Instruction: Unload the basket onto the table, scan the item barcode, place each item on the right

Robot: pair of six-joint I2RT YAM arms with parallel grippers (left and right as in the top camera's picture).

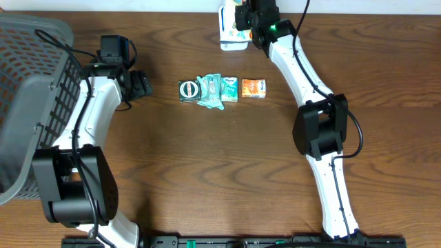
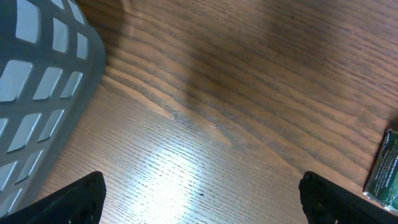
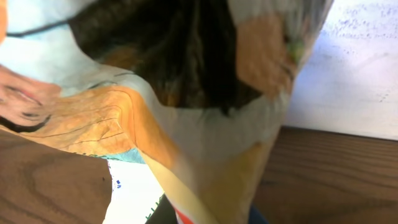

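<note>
Dark wood-grain table (image 1: 207, 172) fills the overhead view, with a grey plastic mesh basket (image 1: 27, 83) at its left edge. A row of small packs lies mid-table: a dark green box with a white ring (image 1: 188, 90), a crinkled teal packet (image 1: 209, 91), a teal carton (image 1: 229, 89) and an orange carton (image 1: 253, 87). Their print is too small to read. At the far edge the right gripper (image 1: 242, 21) sits over a white, orange and pale-blue printed pouch (image 1: 231, 33). The left gripper (image 1: 141, 84) hovers near the green box.

Left wrist view: the jaws are spread wide over bare wood, holding nothing. The green box's edge (image 2: 385, 168) shows at the right, its lettering illegible.

Right wrist view: the pouch (image 3: 186, 124) fills the frame. The gripper is pressed together, apparently pinching it. No barcode or readable writing faces this camera. The step in hand looks like presenting the pouch for scanning. The next move calls for turning it until the barcode faces the scanner, which I can partly see under the pouch.
</note>
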